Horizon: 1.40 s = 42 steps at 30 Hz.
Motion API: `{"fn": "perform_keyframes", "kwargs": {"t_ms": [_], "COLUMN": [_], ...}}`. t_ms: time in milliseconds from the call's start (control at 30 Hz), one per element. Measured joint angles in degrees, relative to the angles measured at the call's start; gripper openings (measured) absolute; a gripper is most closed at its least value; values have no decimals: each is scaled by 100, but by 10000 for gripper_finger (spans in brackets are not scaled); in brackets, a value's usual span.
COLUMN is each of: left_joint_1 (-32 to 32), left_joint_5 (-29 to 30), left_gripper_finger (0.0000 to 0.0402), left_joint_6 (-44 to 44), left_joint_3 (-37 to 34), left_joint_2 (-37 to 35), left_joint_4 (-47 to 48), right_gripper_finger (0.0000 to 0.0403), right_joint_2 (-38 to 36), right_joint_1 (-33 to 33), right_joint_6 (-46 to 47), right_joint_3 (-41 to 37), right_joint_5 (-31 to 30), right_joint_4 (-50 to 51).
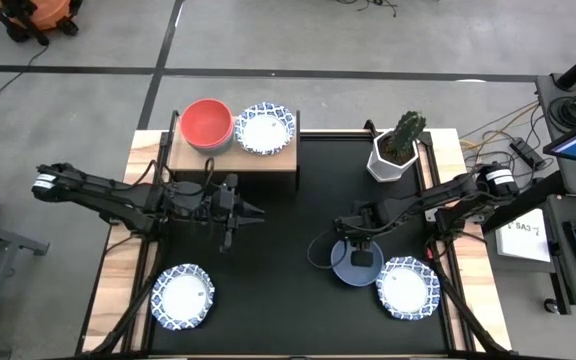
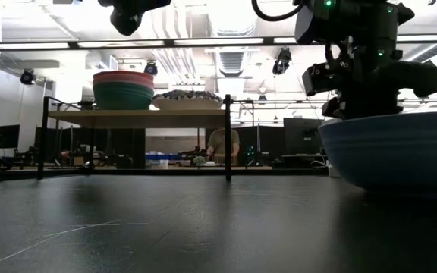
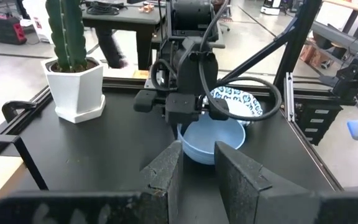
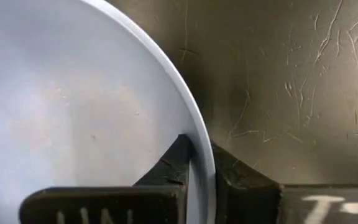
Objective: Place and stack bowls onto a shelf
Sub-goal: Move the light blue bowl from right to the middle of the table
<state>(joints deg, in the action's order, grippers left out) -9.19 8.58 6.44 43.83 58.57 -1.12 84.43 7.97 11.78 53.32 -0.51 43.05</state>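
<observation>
The plain blue bowl [image 1: 348,274] [image 2: 393,155] [image 3: 213,142] [image 4: 73,93] stands on the black table, near its right side. My right gripper [image 1: 362,256] [image 2: 359,98] [image 4: 201,158] is down on it, shut on its rim. The wooden-topped shelf [image 1: 268,160] [image 2: 150,117] carries a stack with a red bowl [image 1: 206,122] over a green one [image 2: 124,97], and beside it a white blue-patterned bowl [image 1: 265,128]. My left gripper [image 1: 256,212] [image 3: 197,165] hovers near the shelf's front, slightly open and empty, pointing toward the right arm. My right gripper pinches the blue bowl's rim [image 4: 197,134], one finger [image 4: 169,165] inside the bowl and the other finger [image 4: 235,174] outside its wall. The fingers come from above, pointing down. In the low view the bowl stands upright with its base on the table.
Two more white patterned bowls lie on the table, one near the left front corner [image 1: 183,297] and one right of the blue bowl [image 1: 406,287] [image 3: 236,101]. A cactus in a white hexagonal pot [image 1: 396,150] [image 3: 76,81] stands at the far right. A person shows far behind the shelf [image 2: 222,144].
</observation>
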Motion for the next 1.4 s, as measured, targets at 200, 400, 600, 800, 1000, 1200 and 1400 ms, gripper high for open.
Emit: {"fn": "perform_keyframes", "kwargs": {"t_ms": [200, 400, 600, 800, 1000, 1200, 1400], "left_joint_1": [0, 1, 0, 0, 0, 0, 0], "left_joint_5": [2, 3, 3, 4, 2, 2, 2], "left_gripper_finger": [76, 76, 76, 76, 76, 76, 76], "left_joint_6": [2, 57, 145, 207, 334, 411, 461], "left_joint_3": [-4, -4, 38, 40, 42, 42, 42], "left_joint_2": [84, 331, 589, 701, 695, 686, 686], "left_joint_4": [10, -18, -20, -37, -40, -39, -40], "right_gripper_finger": [12, 12, 12, 12, 13, 29, 98], "right_joint_2": [-147, -171, -109, 26, 218, 337, 317], "right_joint_1": [0, -12, -126, -201, -208, -213, -238], "right_joint_6": [19, -93, -130, -127, -113, -88, 12], "right_joint_3": [-4, -4, -9, -11, -9, -4, -9], "right_joint_5": [-138, -526, -611, -570, -551, -510, -542], "right_joint_4": [-364, -1230, -1896, -1933, -1957, -1944, -1925]}}
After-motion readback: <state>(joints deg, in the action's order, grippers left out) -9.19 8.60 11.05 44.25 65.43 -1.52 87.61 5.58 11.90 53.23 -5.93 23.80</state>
